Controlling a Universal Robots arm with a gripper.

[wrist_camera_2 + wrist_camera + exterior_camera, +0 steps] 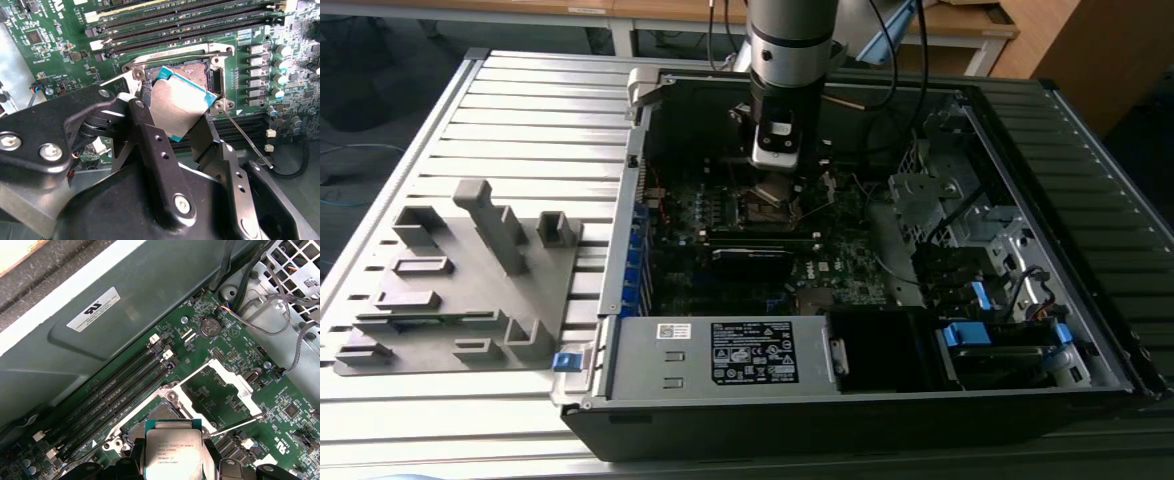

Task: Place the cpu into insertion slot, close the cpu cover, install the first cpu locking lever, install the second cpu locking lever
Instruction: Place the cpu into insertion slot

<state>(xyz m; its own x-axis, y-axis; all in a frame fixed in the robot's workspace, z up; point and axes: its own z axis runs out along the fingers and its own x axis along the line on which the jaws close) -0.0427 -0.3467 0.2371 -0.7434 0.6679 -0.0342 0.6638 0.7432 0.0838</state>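
The cpu (181,102) is a flat square chip with a grey metal top (172,449). My gripper (175,120) is shut on it, one black finger on each side, and holds it tilted just above the insertion slot (197,72). The slot (161,416) lies open, its contact field partly covered by the chip. The cpu cover (232,377), a silver frame with a square cut-out, is swung open beside the slot. A thin locking lever (247,140) stands free next to the slot. In the exterior view my gripper (774,185) hangs straight down inside the computer case over the slot (767,207).
Long black memory slots (175,30) run beside the slot. The silver labelled power supply box (754,355) sits at the case's near side. Cables and a drive cage (947,210) fill the exterior view's right. A grey fixture plate (467,280) lies outside the case.
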